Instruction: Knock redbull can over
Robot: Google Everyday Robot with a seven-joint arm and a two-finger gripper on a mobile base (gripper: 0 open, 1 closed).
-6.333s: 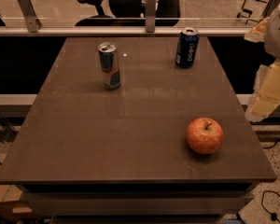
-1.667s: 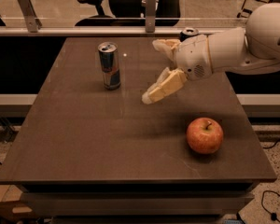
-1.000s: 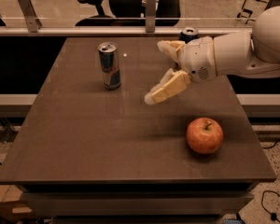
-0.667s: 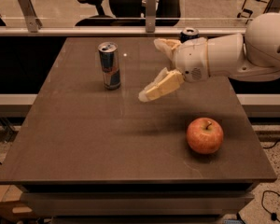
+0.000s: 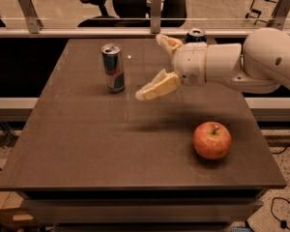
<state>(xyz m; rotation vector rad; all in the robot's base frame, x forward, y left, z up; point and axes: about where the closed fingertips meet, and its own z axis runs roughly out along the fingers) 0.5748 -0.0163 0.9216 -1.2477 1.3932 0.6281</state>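
Note:
The redbull can [image 5: 113,67] stands upright on the dark table [image 5: 87,144], at the back left. It is slim, silver and blue with red markings. My gripper [image 5: 151,65] hangs above the table just right of the can, with a small gap between them. Its two cream fingers [image 5: 157,87] are spread wide apart and hold nothing. The white arm reaches in from the right edge.
A dark blue can [image 5: 196,35] stands at the back, mostly hidden behind my arm. A red apple [image 5: 211,140] sits at the front right. A rail and office chairs lie beyond the table's far edge.
My arm came in from the right edge and crossed over the table. In the last second the gripper has moved left, closer to the redbull can. The can still stands upright.

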